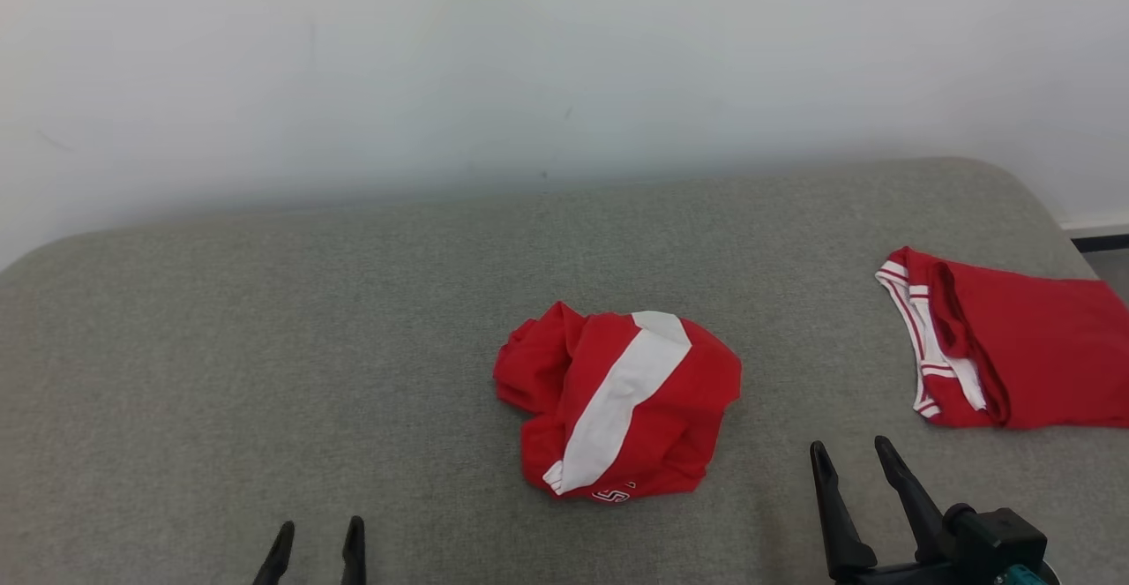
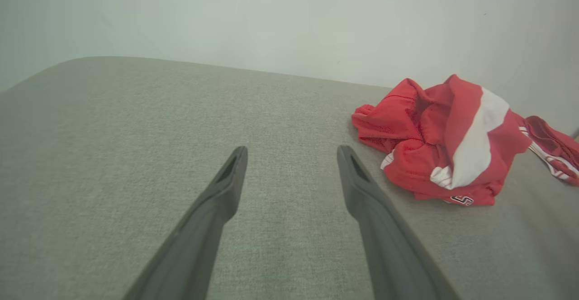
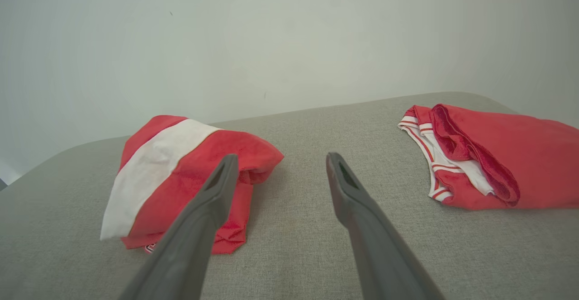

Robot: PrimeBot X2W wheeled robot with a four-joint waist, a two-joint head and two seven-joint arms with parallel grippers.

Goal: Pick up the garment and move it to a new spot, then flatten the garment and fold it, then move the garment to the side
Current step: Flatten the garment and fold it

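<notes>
The head camera is looking down on the grey surface (image 1: 265, 347); both wrist cameras are looking low across it, sharing the garment (image 1: 617, 404).

Bright, even, soft light; faint shadows; sharp focus; wrist views curve at edges.

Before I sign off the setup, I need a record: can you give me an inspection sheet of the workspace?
Surface: grey fabric surface, rounded far corners.
Job's things: crumpled red garment with a white stripe, heaped mid-surface, untouched.
Clutter: second red garment with striped trim, folded, at the robot's right edge, apart from the heap.
Grippers: left pincer open, holding nothing; right pincer open, holding nothing; both short of the heap.
Cables: nothing seen.
Surroundings: plain pale wall behind.
</notes>
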